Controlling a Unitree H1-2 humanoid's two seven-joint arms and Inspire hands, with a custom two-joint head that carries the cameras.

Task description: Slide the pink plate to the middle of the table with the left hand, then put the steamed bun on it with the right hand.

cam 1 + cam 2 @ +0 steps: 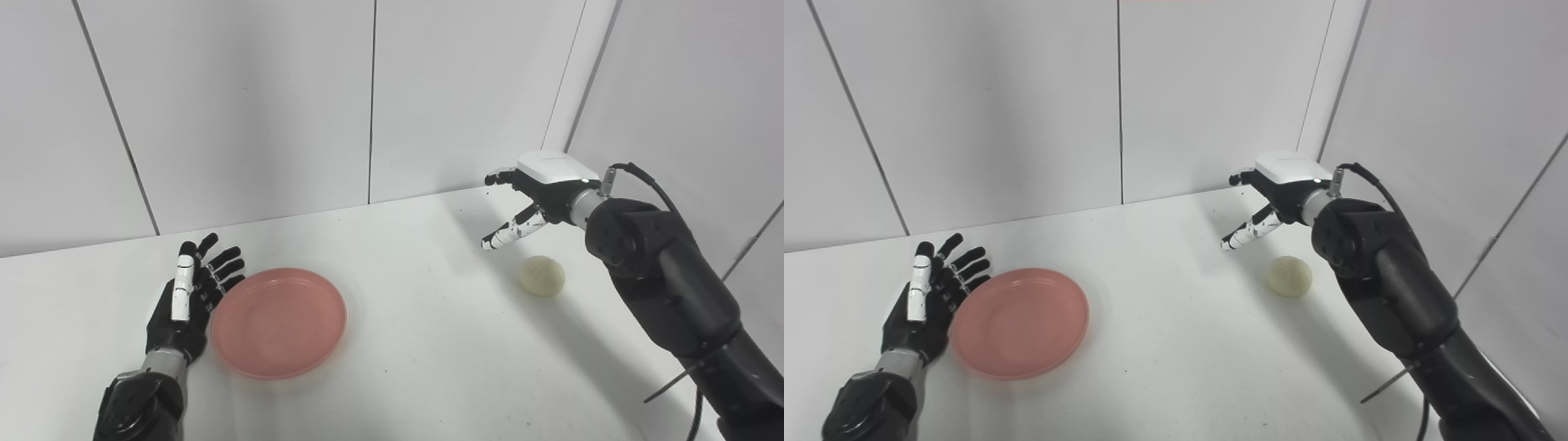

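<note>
Pink plate [278, 321], just right of the left hand [184, 300]: smooth, slightly glossy, probably plastic. Steamed bun [542, 276], below the right hand [539, 193]: matt, pale, faintly pleated. Both hands: black hard casing with glossy white panels. Table [416, 355]: smooth white, low sheen.

Empty pink plate [278, 321] left, steamed bun [542, 276] right.

Both hands spread, holding nothing.
Left hand [184, 300] lies low with fingers extended; right hand [533, 196] hovers raised, fingers apart.
</note>
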